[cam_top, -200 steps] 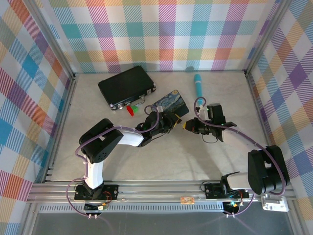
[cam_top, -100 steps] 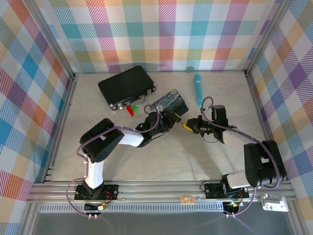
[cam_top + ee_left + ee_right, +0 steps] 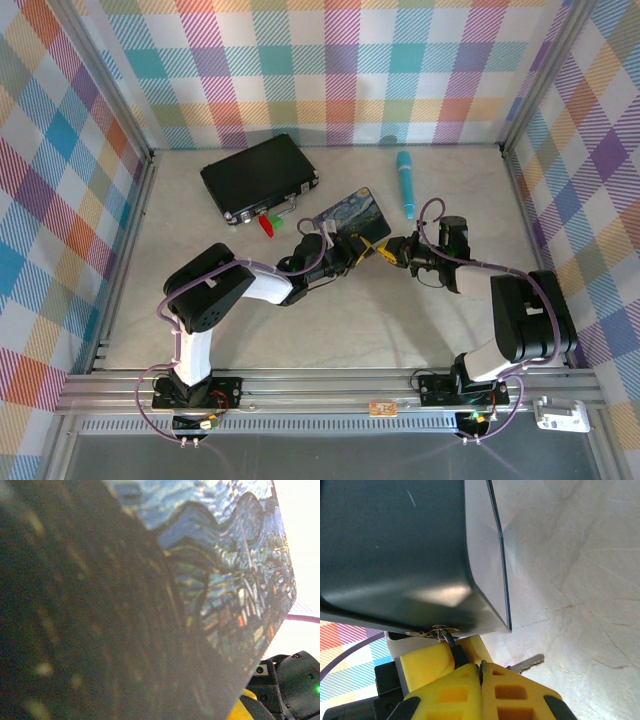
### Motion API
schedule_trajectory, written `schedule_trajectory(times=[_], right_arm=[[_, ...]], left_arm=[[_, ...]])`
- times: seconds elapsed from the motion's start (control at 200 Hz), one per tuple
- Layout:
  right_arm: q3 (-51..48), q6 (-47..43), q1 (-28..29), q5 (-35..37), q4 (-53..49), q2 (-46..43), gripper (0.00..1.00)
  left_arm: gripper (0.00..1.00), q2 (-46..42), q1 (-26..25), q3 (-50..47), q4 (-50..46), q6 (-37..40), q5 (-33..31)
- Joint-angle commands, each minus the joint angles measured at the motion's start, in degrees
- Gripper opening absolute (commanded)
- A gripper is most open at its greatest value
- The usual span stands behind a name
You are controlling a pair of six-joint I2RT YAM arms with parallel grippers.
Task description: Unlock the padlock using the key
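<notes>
Key as silvery sliver just beyond tips of right fingers, against pale tabletop; grip on it unclear. Right fingers pressed together, close beside painted tin. Left fingers at tin's near edge, opposite; slightly apart.

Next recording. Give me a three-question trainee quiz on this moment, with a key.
1. True or false: the right gripper has its jaws wide open.
2. Both arms reach toward which thing? A) case B) tin C) pen
3. Fill in: the key pokes out beside the right gripper, over the ___.
Key: 1 false, the jaws are shut; 2 B; 3 table.
</notes>
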Motion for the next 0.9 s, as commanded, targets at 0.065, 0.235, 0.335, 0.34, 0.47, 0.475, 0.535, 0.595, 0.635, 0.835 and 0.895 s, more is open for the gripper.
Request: schedule_trajectory(times=[0.065, 0.235, 0.335, 0.34, 0.47, 0.475, 0.535, 0.595, 0.635, 0.835, 0.895], right_arm=[[-3.0, -2.1, 0.8, 2.1, -2.4, -8.2, 0.00], [-1.9, -8.9, 0.7, 6.6, -14.3, -14.5, 0.00], [-1.3, -10.5, 0.6, 7.8, -16.5, -15.1, 0.00], [-1.3, -10.7, 0.6, 7.9, -16.7, -15.2, 0.00], [0.1, -13.7, 0.6, 10.1, -19.9, -14.9, 0.00], [0.2, -13.8, 0.6, 10.2, -20.0, -14.9, 0.00], [0.9, -15.3, 0.6, 11.5, -22.0, -15.4, 0.00], [1.6, -16.7, 0.6, 13.0, -23.8, -16.1, 0.00], [2.0, -17.5, 0.6, 13.7, -25.0, -16.6, 0.00], [2.1, -20.0, 0.6, 16.7, -28.8, -19.1, 0.00], [1.8, -20.3, 0.6, 17.3, -29.1, -19.8, 0.00]], left_arm=[[0.00, -1.5, -3.0, -0.7, -2.6, 1.0, -3.5], [0.00, -1.3, -2.8, 2.1, -12.9, 5.1, -12.2], [0.00, -1.0, -2.8, 3.8, -16.6, 6.5, -15.6], [0.00, -1.0, -2.8, 3.9, -16.8, 6.6, -15.9], [0.00, -0.4, -3.0, 6.1, -21.1, 8.0, -20.5], [0.00, -0.4, -3.0, 6.2, -21.2, 8.1, -20.5], [0.00, 0.5, -3.1, 7.5, -22.5, 8.1, -22.1], [0.00, 1.9, -3.1, 9.1, -23.9, 7.8, -22.8], [0.00, 2.9, -3.1, 10.2, -24.7, 7.3, -22.8], [0.10, 6.5, -3.2, 13.5, -26.5, 5.8, -21.4], [0.15, 7.0, -3.2, 13.9, -27.2, 5.2, -20.8]])
